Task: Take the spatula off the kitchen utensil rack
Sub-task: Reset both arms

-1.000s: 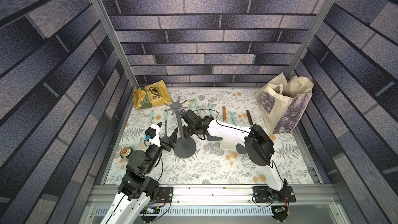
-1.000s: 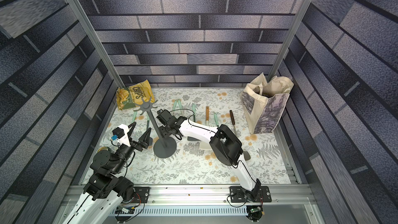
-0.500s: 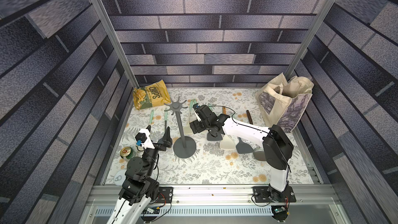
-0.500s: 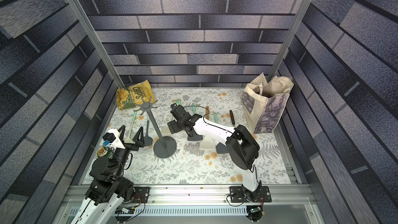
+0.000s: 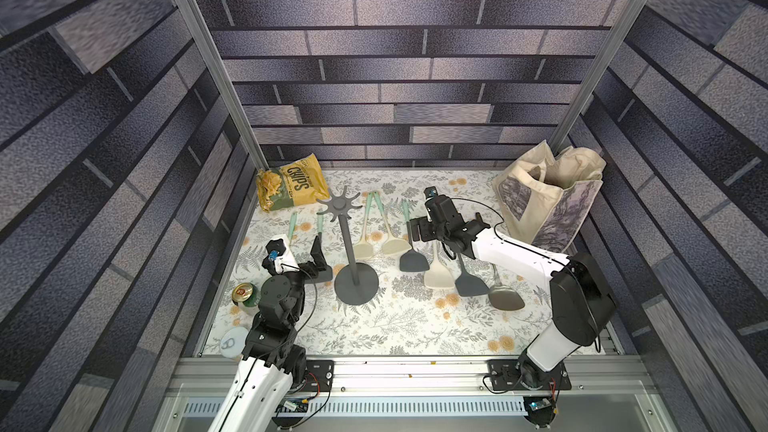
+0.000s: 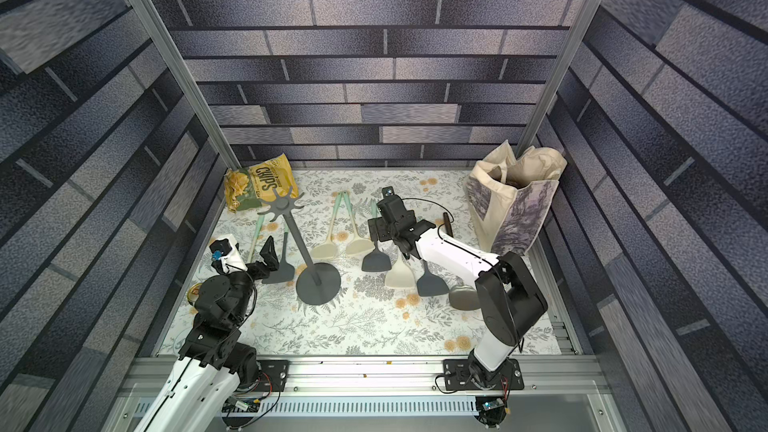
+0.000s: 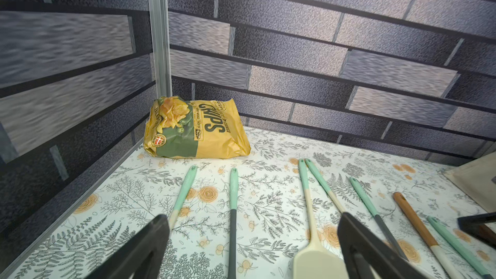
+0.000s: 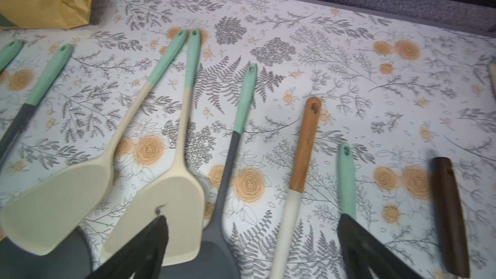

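In the far left corner lies a yellow chips bag [image 5: 293, 193]. Only the top views show the can [image 5: 246, 293] by the left arm. The left gripper [image 7: 253, 222] has its fingers wide, holding nothing, over a grey spatula [image 7: 233, 197] on the desk [image 5: 395, 326]. Next stands the kitchen utensil rack [image 5: 347, 243], upright, seen in both top views only. Right of it more spatulas [image 5: 438, 274] lie flat. The right gripper [image 8: 252, 222] hangs over them, fingers wide and empty. Its wrist view shows holes in their handles. A cloth bag [image 5: 548, 201] stands far right.
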